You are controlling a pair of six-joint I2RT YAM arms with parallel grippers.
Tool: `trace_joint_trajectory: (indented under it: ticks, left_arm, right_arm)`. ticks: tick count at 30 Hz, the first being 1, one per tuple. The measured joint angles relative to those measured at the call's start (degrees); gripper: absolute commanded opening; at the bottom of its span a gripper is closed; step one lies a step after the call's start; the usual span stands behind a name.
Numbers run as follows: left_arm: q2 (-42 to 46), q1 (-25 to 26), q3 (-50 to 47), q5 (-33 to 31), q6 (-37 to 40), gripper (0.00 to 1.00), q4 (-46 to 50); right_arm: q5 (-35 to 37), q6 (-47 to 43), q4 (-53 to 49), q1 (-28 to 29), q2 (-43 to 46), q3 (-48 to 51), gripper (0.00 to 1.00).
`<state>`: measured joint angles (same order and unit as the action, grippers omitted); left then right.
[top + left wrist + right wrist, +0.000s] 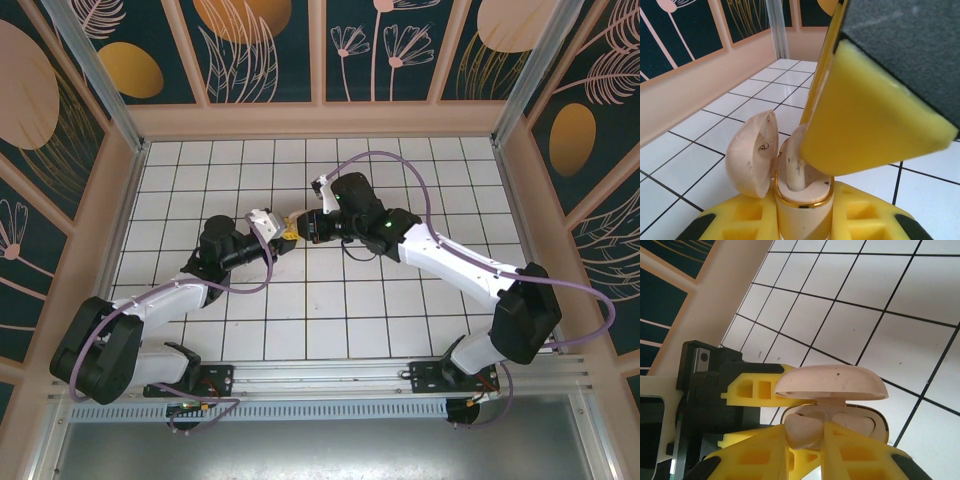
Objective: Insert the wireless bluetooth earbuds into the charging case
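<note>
1. The charging case point(796, 221) is found near the middle of the white tiled table point(400, 310), where the two arms meet.
2. The case is clamped by its lower body between the yellow fingers point(747, 216) of the left gripper point(284, 238); the jaws are closed tight on it, one on each side.
3. The case's lid point(752, 155) is swung fully open on its hinge, and the gold-rimmed opening is exposed.
4. The right gripper point(300, 226) is brought in from the right and is met tip to tip with the left one.
5. A pinkish-beige earbud point(802, 432) is pinched between the right gripper's yellow fingers point(860, 455), which are drawn nearly together around it.
6. The earbud is held at the mouth of the case, with its lower end already inside the recess and touching the inner wall.
7. From the left wrist view, one of the right gripper's yellow pads point(870, 125) is seen pressed against the earbud just above the rim.
</note>
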<state>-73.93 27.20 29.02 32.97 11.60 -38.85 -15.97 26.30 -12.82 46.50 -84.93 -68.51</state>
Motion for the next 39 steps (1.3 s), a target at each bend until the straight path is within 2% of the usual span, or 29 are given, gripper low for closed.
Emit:
trace_joint_trajectory:
  ticks: [11,19,25,31,34,39]
  left_arm:
    - [0.0,0.13,0.04,0.07,0.66,0.19,1.22]
    - [0.02,0.15,0.04,0.5,0.02,0.19,1.18]
    - [0.07,0.13,0.02,2.67,-1.42,0.19,0.9]
    - [0.07,0.15,0.02,7.48,-3.87,0.19,-1.07]
    - [0.07,0.15,0.04,9.42,-5.09,0.19,-1.66]
    - [0.07,0.15,0.22,11.02,-6.34,0.2,-1.68]
  right_arm:
    - [-0.74,1.95,-1.64,-0.35,-0.87,-1.75,0.34]
    - [0.07,2.16,-1.97,-0.44,-0.63,-2.82,0.36]
    - [0.15,0.37,-2.14,-1.03,3.76,-2.8,0.49]
    - [-6.4,-1.29,0.83,-6.97,8.28,-1.81,0.55]
    - [-10.51,-1.97,1.05,-9.01,7.26,-1.29,0.56]
    - [-16.59,-1.97,1.92,-9.16,3.43,-1.05,0.56]
